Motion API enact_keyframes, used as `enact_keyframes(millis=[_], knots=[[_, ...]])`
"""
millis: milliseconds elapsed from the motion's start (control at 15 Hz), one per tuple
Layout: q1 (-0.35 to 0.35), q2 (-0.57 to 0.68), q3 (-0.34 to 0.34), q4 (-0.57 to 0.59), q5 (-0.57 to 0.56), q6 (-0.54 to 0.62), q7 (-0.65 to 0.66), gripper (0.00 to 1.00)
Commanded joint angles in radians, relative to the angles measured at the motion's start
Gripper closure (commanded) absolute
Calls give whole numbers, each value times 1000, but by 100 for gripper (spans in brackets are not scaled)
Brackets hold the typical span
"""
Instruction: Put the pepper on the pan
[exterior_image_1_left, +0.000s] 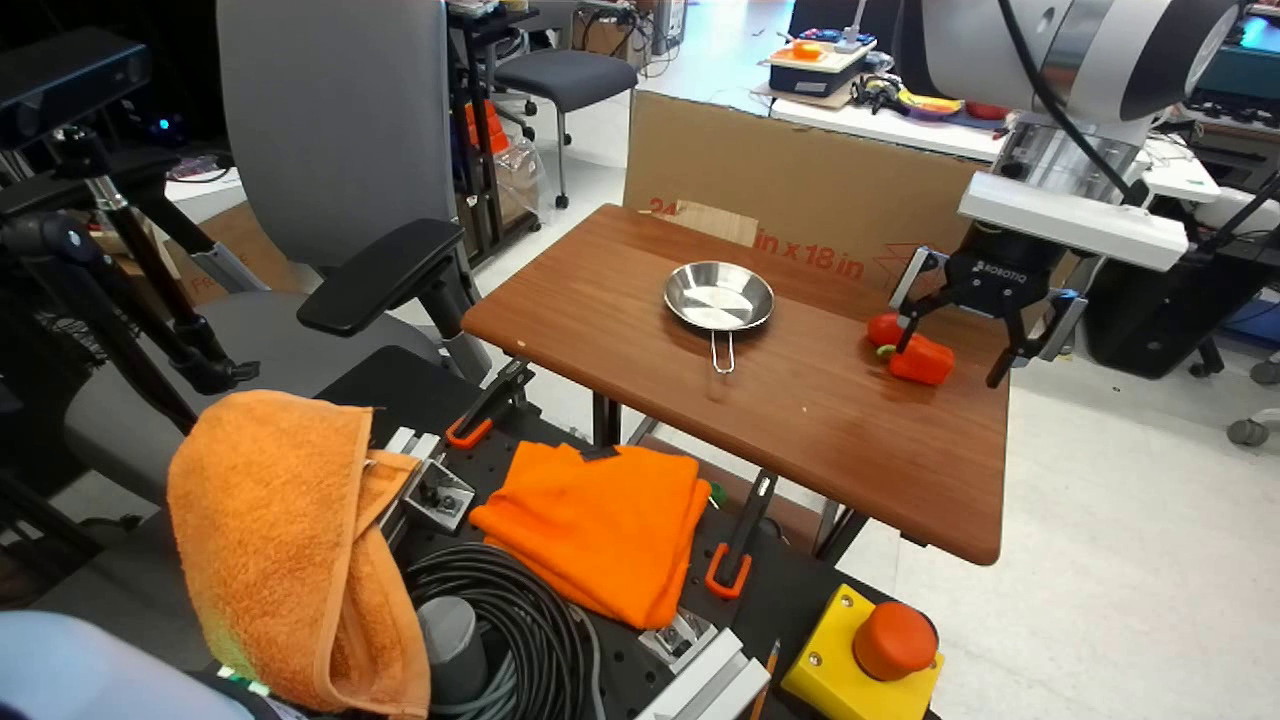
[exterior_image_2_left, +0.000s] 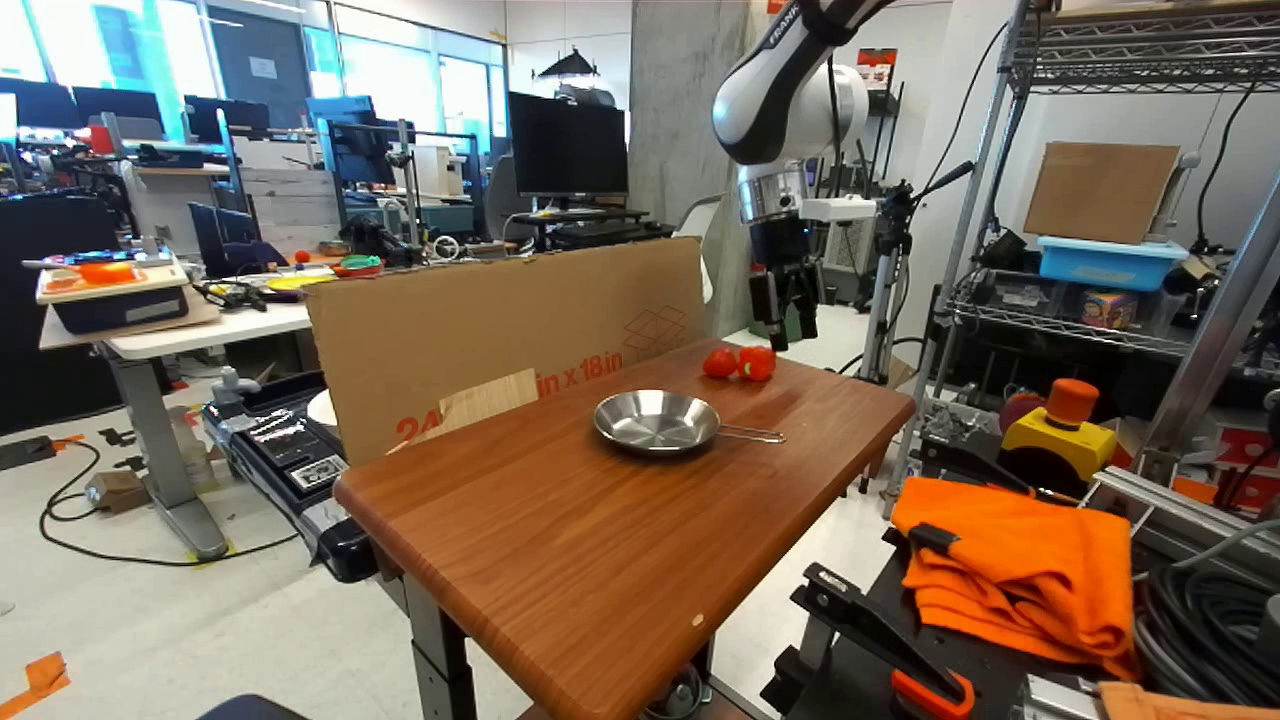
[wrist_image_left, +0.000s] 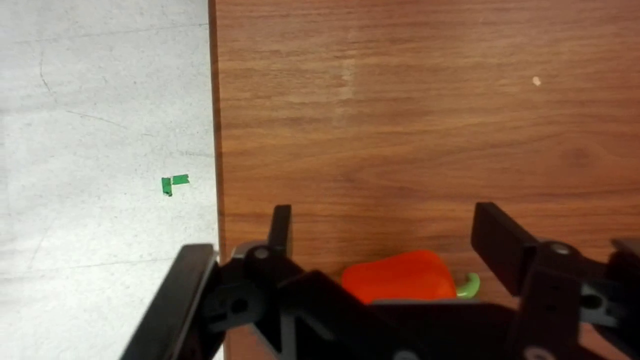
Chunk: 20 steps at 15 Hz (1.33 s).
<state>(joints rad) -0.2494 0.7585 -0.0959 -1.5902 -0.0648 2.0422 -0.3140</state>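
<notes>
On the table (exterior_image_2_left: 560, 530), the pan (exterior_image_2_left: 657, 424) sits farther from me, presumably to receive the pepper (exterior_image_2_left: 758, 362) lying nearer, just beside a red piece (exterior_image_2_left: 719, 362), while the gripper (wrist_image_left: 389, 236) hangs near, jaws spread, holding nothing, perhaps to straddle it.

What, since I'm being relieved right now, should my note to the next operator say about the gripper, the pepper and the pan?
Gripper: open, holding nothing, above the end of the wooden table where the bell pepper lies.
Bell pepper: on the table, beside a tomato-like red piece.
Frying pan: on the same table, apart from the bell pepper.
Done: no grasp or placement yet.
Left: grasp the bell pepper, carry it to the frying pan, release it there.
</notes>
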Motion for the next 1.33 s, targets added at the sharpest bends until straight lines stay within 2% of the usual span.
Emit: enact_keyframes(millis=[0, 667, 1267], knots=[[-15, -41, 18, -18, 10, 15, -30, 0], [-3, -54, 26, -16, 6, 8, -41, 0], [-13, -41, 12, 39, 4, -4, -36, 0]])
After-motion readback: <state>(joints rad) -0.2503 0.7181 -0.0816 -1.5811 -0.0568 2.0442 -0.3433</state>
